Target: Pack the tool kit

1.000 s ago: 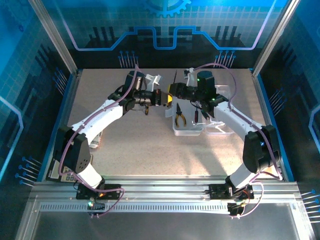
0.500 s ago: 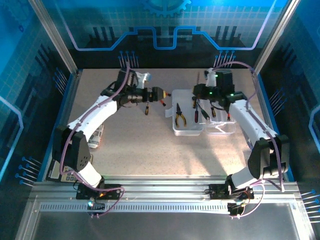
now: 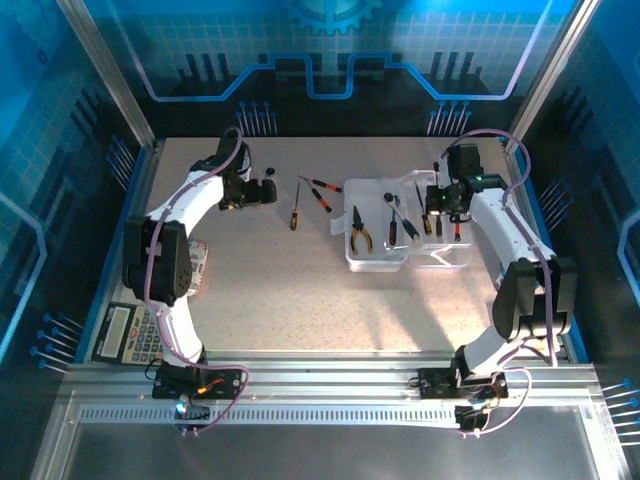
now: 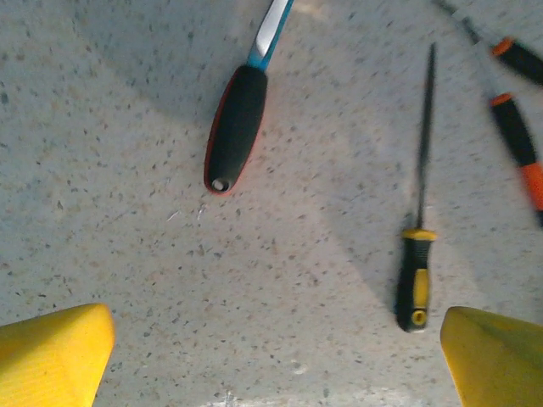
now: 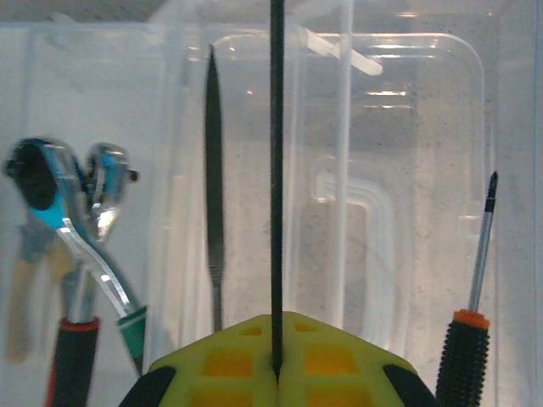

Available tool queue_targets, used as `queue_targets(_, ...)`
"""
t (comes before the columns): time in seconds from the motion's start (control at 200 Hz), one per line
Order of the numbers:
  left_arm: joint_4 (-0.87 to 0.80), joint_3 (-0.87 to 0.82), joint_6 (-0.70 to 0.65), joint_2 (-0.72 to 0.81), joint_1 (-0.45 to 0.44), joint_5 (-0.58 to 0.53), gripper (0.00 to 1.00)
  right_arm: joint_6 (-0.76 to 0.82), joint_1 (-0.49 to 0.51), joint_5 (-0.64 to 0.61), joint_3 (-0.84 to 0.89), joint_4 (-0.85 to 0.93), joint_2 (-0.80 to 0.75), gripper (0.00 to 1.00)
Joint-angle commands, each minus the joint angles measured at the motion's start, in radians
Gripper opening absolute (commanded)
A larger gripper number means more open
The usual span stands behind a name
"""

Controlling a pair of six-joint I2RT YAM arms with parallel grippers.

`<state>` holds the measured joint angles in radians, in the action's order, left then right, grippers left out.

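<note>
Item 1. Left claw [image 3: 262,190] [image 4: 271,356]: we note its yellow fingers [image 4: 53,352] spread wide with nothing between them, hanging above the bare table [image 3: 270,290].
Item 2. Loose tools on the table under that claw: a red-black handle [image 4: 235,127], a yellow screwdriver [image 3: 294,214] [image 4: 416,271], and two orange screwdrivers [image 3: 318,190] [image 4: 519,144] just beside it.
Item 3. Right claw [image 3: 437,205] [image 5: 277,369]: we see it clamped on a thin black shaft [image 5: 276,170], held over the case [image 3: 378,262] [image 5: 407,127].
Item 4. The case lies open, right of the table's centre. Inside we count pliers [image 3: 360,232], two ratchets [image 5: 64,212], a slim file [image 5: 214,195] and an orange-collared screwdriver [image 5: 473,326].
Item 5. Calculator [image 3: 130,332]: at the near left edge, well apart from the tools.
</note>
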<state>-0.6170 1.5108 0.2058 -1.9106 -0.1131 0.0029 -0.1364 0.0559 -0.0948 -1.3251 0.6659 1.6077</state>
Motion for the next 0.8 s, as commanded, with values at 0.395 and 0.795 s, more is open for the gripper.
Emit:
queue_targets(0.395, -0.013, 0.135, 0.058, -0.109, -0.117, 0.091, 0.99, 0.045, 0.016, -0.059, -0.075, 0.03, 0.062, 0.3)
queue_targets(0.795, -0.088, 0.38, 0.267, -0.316, -0.231, -0.034, 0.99, 0.05, 0.038, -0.019, -0.042, 0.042, -0.075, 0.61)
